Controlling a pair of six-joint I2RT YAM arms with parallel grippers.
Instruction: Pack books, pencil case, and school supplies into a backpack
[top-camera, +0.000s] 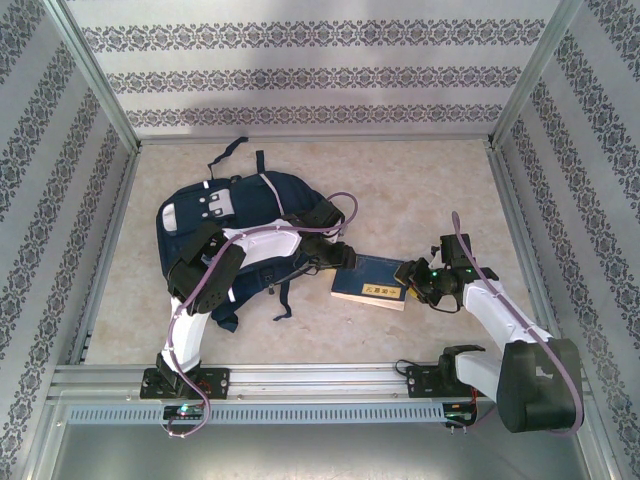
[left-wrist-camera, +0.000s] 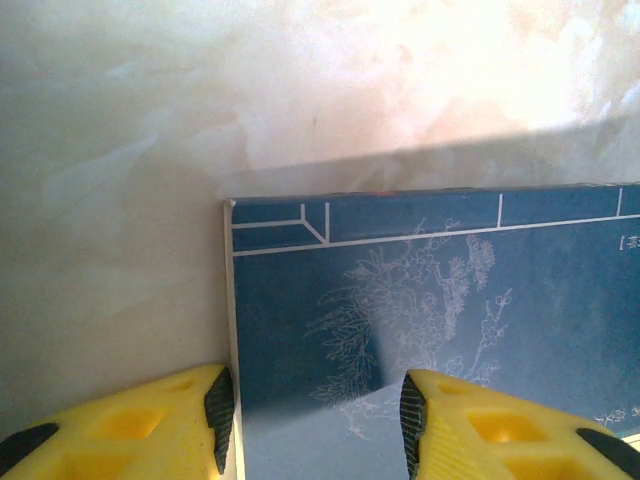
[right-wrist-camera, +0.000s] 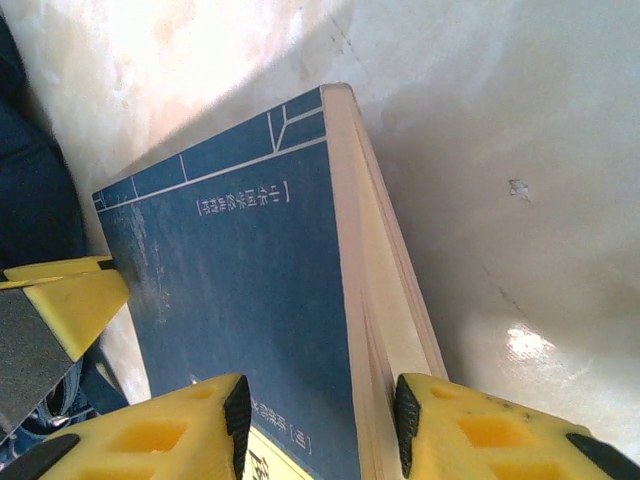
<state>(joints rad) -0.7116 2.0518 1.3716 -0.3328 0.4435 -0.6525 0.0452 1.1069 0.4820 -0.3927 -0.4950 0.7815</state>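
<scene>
A dark navy book (top-camera: 372, 278) with a yellow label strip lies on the table right of the navy backpack (top-camera: 240, 215). My right gripper (top-camera: 410, 275) is at its right edge. In the right wrist view the gripper (right-wrist-camera: 318, 420) is part open at the book (right-wrist-camera: 250, 280), one pad over the cover and the other by the cream page block. My left arm reaches across the backpack, and its gripper (top-camera: 340, 257) is at the book's left end. There the left gripper (left-wrist-camera: 317, 415) stands open above the book's corner (left-wrist-camera: 450, 280), one finger off the edge and one over the cover.
Patterned walls close in the beige table (top-camera: 420, 200) on three sides, and a metal rail (top-camera: 320, 380) runs along the near edge. The backpack's straps (top-camera: 285, 290) trail toward the book. A yellow finger (right-wrist-camera: 70, 300) of the left gripper stands beside the book's far corner, next to the backpack fabric (right-wrist-camera: 30, 200).
</scene>
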